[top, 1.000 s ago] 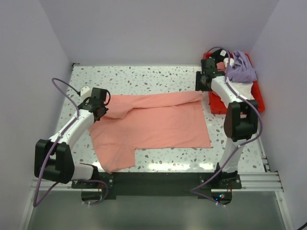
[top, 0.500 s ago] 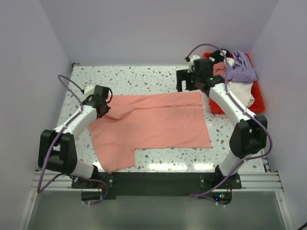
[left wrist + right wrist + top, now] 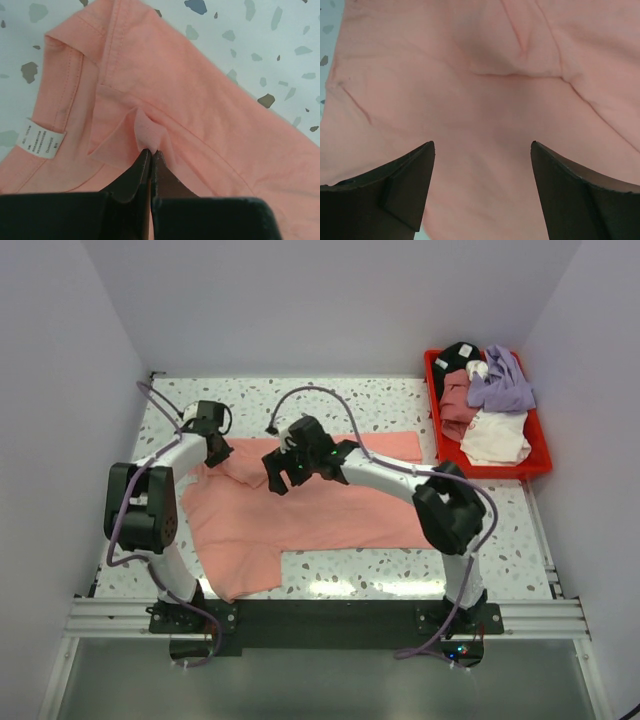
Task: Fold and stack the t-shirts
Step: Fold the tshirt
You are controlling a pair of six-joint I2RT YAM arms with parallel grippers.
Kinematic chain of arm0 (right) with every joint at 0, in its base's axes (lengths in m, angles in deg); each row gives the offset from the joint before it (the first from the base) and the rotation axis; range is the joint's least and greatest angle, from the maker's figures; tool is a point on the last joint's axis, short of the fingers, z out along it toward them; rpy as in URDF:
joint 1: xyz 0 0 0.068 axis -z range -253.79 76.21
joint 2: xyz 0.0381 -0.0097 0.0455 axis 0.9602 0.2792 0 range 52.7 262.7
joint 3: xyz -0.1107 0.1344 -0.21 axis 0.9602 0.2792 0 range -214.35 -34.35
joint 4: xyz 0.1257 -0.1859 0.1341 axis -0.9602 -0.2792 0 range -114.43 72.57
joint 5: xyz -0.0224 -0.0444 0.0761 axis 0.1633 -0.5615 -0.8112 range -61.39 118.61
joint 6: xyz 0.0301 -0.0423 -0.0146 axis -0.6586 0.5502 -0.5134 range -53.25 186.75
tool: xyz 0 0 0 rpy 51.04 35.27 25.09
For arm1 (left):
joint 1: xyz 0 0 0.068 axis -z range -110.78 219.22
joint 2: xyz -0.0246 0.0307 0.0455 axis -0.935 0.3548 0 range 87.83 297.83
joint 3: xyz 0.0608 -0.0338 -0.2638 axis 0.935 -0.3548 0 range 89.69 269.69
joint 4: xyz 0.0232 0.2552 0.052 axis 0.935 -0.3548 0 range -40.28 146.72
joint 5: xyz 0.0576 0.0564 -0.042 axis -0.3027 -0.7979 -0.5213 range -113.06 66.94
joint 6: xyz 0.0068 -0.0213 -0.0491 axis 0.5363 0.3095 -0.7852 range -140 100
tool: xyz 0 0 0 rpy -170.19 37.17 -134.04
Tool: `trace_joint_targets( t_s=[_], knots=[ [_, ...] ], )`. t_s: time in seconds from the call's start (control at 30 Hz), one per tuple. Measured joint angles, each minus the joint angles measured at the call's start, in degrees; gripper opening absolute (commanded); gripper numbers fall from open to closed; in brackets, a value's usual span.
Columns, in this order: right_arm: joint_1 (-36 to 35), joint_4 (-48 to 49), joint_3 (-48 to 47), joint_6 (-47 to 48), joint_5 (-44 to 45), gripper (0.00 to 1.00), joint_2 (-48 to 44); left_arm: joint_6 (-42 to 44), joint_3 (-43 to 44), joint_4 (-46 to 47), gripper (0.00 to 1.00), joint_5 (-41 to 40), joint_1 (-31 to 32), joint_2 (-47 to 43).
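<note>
A salmon-pink t-shirt lies spread on the speckled table. My left gripper is at its far left edge, shut on a small pinch of the pink cloth near the collar; a white size label shows beside it. My right gripper has reached across to the left half of the shirt and hovers open just above the cloth, its jaws wide apart with nothing between them.
A red bin at the back right holds several crumpled shirts, purple, maroon and white. The white walls stand close on the left, back and right. The black base rail runs along the near edge.
My right arm has swung from the red bin far to the left, over the shirt's left half. My left gripper has moved toward the back, pulling the shirt's left edge with it.
</note>
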Motion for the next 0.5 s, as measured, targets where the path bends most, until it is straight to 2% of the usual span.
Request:
trace_joint_targets(
  t_s=[0.07,0.2,0.5],
  knots=[
    [-2.0,0.8,-4.1,-0.3,0.6,0.71,5.4,0.5,0.0,1.0,0.00,2.2,-0.8,0.4],
    [-4.7,1.1,-10.2,-0.6,2.3,0.63,13.1,1.4,0.0,2.6,0.00,5.2,-2.4,0.6],
    [-6.4,1.1,-21.4,-0.1,7.5,0.59,22.2,2.4,0.0,4.6,0.00,9.1,-3.8,2.1]
  ],
)
